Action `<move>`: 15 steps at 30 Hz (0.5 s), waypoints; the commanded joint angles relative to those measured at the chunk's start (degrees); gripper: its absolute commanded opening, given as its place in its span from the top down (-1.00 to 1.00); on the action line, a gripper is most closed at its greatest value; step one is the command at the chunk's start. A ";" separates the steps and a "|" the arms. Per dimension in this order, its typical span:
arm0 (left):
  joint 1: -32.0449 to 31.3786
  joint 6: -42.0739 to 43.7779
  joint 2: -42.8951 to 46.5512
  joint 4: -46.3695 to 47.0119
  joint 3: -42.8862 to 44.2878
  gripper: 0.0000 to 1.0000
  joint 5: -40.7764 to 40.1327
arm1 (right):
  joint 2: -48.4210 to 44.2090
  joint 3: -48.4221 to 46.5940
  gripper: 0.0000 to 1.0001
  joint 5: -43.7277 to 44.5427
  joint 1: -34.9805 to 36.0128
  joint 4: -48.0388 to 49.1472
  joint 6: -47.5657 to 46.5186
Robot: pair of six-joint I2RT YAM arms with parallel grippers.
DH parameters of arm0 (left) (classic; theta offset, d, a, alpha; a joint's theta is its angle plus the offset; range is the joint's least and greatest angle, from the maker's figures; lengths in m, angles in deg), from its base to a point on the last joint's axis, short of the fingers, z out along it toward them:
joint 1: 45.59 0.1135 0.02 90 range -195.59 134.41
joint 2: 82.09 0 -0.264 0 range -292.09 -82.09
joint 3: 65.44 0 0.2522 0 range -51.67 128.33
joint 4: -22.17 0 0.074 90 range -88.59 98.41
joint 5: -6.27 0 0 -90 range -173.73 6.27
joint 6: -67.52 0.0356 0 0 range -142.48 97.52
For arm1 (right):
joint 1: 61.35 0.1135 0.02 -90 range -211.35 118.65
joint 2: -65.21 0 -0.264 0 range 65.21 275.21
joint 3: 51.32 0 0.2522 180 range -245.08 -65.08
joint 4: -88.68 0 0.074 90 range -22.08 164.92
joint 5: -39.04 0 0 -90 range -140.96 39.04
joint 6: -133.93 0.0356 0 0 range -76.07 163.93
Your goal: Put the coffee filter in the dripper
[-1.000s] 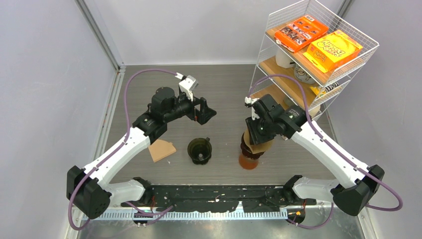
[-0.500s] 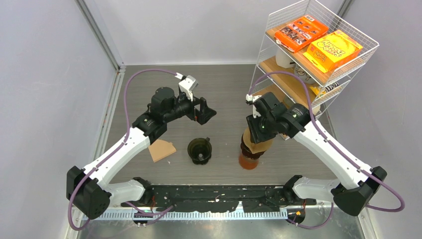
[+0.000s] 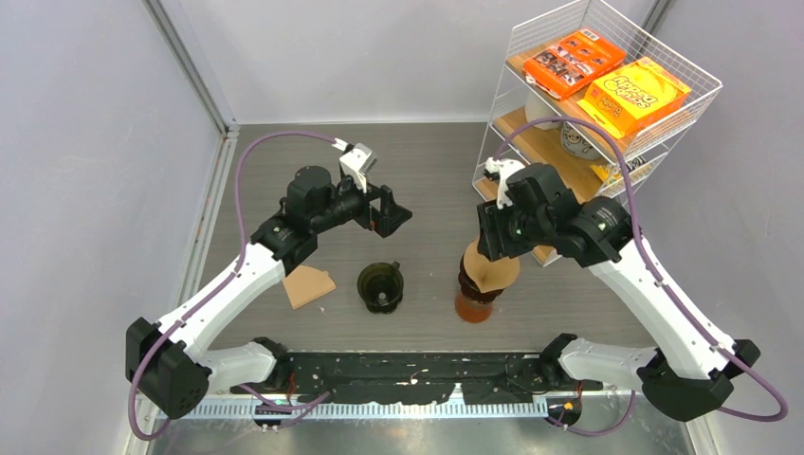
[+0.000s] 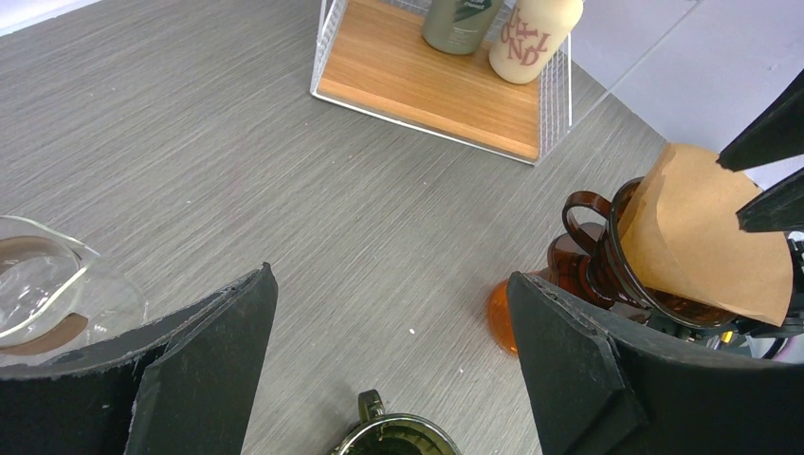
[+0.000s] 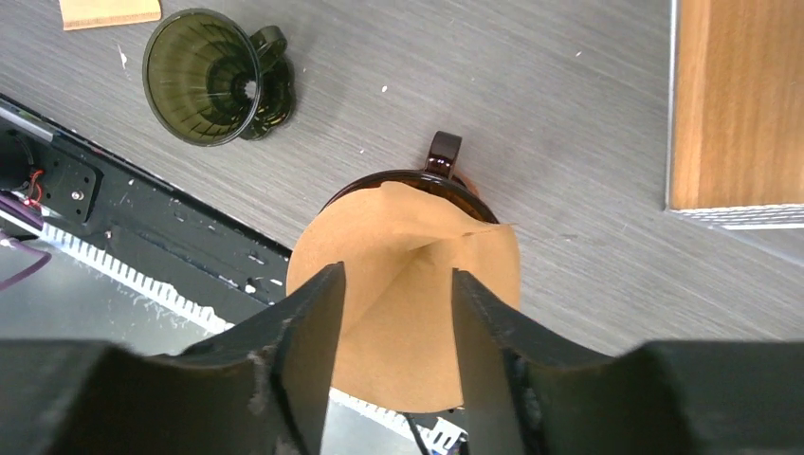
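Right gripper [image 5: 398,284] is poised over the amber glass dripper [image 4: 593,261], pointing down at a slant. The brown paper coffee filter [image 5: 398,227] sits in that dripper, opened into a cone, its upper edge rising well above the glass rim. The two black fingers stand apart, one on either side of the filter's folded seam, with nothing clamped between them. From the wrist view it's hard to say whether the tips brush the paper or hang just clear of it. The dripper's handle is turned toward the far side of the table, and the whole thing stands on a round orange base [image 4: 502,318].

Over to the left gripper [image 4: 391,284]: it hangs in the air above the grey wood-grain table [image 3: 436,171], fingers spread wide, holding nothing. Nearer the arm bases, a dark green cone-shaped dripper [image 3: 381,284] stands upright with its mouth facing up, to the left of the amber one and apart from it. Just left of that, a flat tan paper piece [image 3: 308,284] lies on the table, close beside the green dripper but not touching it.

At the far right stands a white wire rack with wooden shelves [image 4: 427,90]. Its top tier carries an orange box [image 3: 574,62] and a yellow box [image 3: 635,95] side by side. The bottom shelf holds a grey-green bottle [image 4: 462,21] next to a cream bottle [image 4: 536,33] with dark red lettering. A clear glass vessel [image 4: 47,284] shows at the left edge of the left wrist view.
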 commanded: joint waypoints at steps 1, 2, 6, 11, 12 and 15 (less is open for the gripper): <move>0.25 -0.41 2.05 1.87 1.13 -0.99 1.33 | -2.67 -2.93 -0.10 3.19 0.22 1.31 -1.21; 0.24 -0.41 2.04 1.92 1.10 -0.99 1.31 | -2.82 -2.91 -0.22 3.50 0.25 1.84 -1.22; 0.22 -0.46 2.25 1.99 0.99 -0.99 1.30 | -3.97 -2.03 -0.72 4.63 0.20 3.87 -1.09; 0.21 -0.50 2.45 2.00 0.93 -0.99 1.32 | -4.54 -0.54 -0.96 5.43 0.20 5.18 -0.25; 0.29 -0.50 2.42 2.00 0.88 -0.99 1.35 | -4.50 -0.35 -0.98 5.42 0.20 5.49 -0.30; 0.21 -0.50 2.38 1.95 0.85 -0.99 1.23 | -4.29 0.47 -0.95 6.55 0.20 5.94 -0.30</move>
